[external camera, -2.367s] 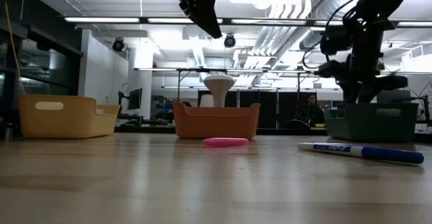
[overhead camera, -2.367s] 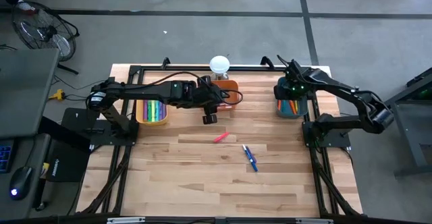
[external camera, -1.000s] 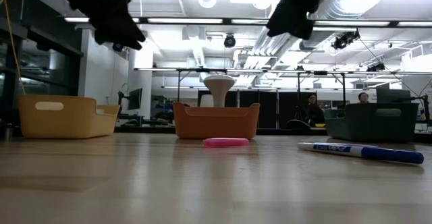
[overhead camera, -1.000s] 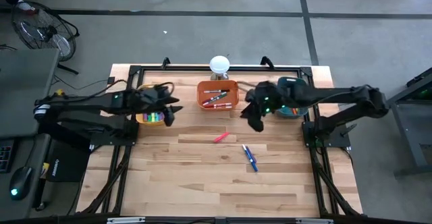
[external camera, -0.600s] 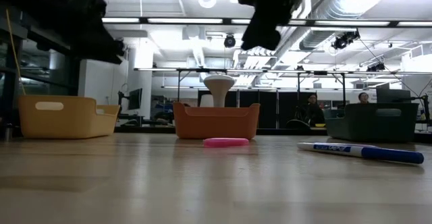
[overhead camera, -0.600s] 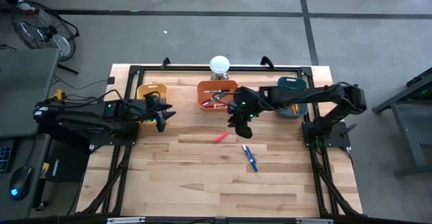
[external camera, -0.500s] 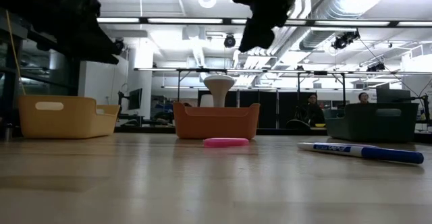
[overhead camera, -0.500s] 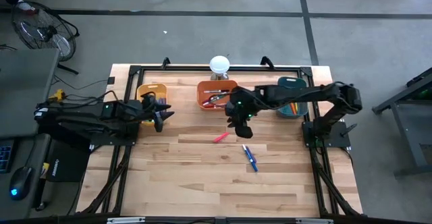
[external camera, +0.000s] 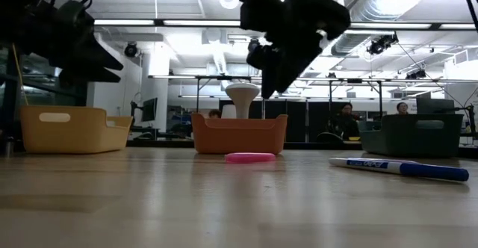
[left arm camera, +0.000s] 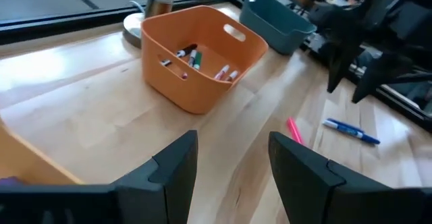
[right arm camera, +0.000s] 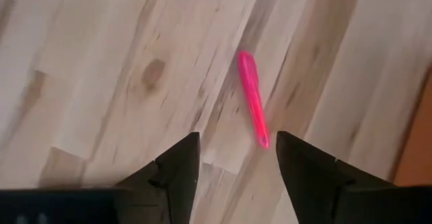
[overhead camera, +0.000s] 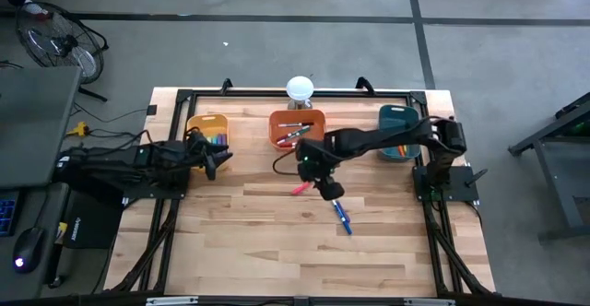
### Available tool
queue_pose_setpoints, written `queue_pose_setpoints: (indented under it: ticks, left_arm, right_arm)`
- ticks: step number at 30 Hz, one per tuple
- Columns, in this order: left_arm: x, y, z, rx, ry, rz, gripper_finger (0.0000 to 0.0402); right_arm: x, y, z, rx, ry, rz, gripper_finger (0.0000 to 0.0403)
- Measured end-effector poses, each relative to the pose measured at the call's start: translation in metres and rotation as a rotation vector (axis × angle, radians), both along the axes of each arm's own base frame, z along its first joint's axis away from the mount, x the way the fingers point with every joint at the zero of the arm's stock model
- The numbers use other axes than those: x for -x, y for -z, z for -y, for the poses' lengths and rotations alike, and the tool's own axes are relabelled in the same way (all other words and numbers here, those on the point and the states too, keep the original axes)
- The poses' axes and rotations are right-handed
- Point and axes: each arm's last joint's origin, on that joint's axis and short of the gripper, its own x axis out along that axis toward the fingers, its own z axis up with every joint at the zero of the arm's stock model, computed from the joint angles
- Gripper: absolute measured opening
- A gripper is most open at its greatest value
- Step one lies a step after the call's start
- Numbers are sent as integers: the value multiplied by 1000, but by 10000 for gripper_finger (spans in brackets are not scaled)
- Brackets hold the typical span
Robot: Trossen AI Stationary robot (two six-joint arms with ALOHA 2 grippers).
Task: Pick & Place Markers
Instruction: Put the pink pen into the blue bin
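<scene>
Markers lie in several places: a pink marker (overhead camera: 300, 188) rests flat on the bare wooden table (overhead camera: 277, 241) just in front of the orange bin (overhead camera: 297, 128), and a blue marker (overhead camera: 342, 217) lies a little nearer the table's front, to the right of the pink one and apart from it. More markers sit inside the orange bin, others in the yellow bin (overhead camera: 206, 131) at the left and the teal bin (overhead camera: 398, 131) at the right. The right gripper (overhead camera: 324, 184) hangs above the table close over the pink marker, its fingers spread with nothing between them; in the right wrist view the pink marker (right arm camera: 253, 108) shows on the wood beyond the gap of the two fingers, not touched. The left gripper (overhead camera: 210, 163) hovers near the yellow bin at the left side of the table, its fingers also apart and holding nothing. A white lamp-like stand (overhead camera: 300, 89) stands behind the orange bin
</scene>
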Motion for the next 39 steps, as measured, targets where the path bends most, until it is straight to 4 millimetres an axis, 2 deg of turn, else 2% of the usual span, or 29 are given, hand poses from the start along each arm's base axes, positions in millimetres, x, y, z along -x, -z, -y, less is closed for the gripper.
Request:
queue_pose_setpoints:
  ticks: [9, 16, 21, 27, 35, 39]
  left_arm:
    - [9, 15, 0, -98, 21, 36, 178]
    - [8, 14, 1, -160, 71, 99, 178]
    - [6, 13, 4, -157, 198, 127, 178]
    - [6, 13, 5, -160, 222, 131, 178]
    - [5, 14, 11, -118, 422, 145, 178]
    - [5, 14, 11, -116, 427, 145, 178]
  right_arm:
    - [-17, 25, -13, 44, -21, 16, 186]
    - [-25, 38, -9, 59, -34, 37, 186]
    - [-29, 53, -9, 61, -69, 11, 186]
    - [-33, 74, -9, 81, -103, -29, 186]
    - [-36, 78, -3, 69, -119, -11, 185]
    - [-36, 81, -2, 72, -125, -6, 184]
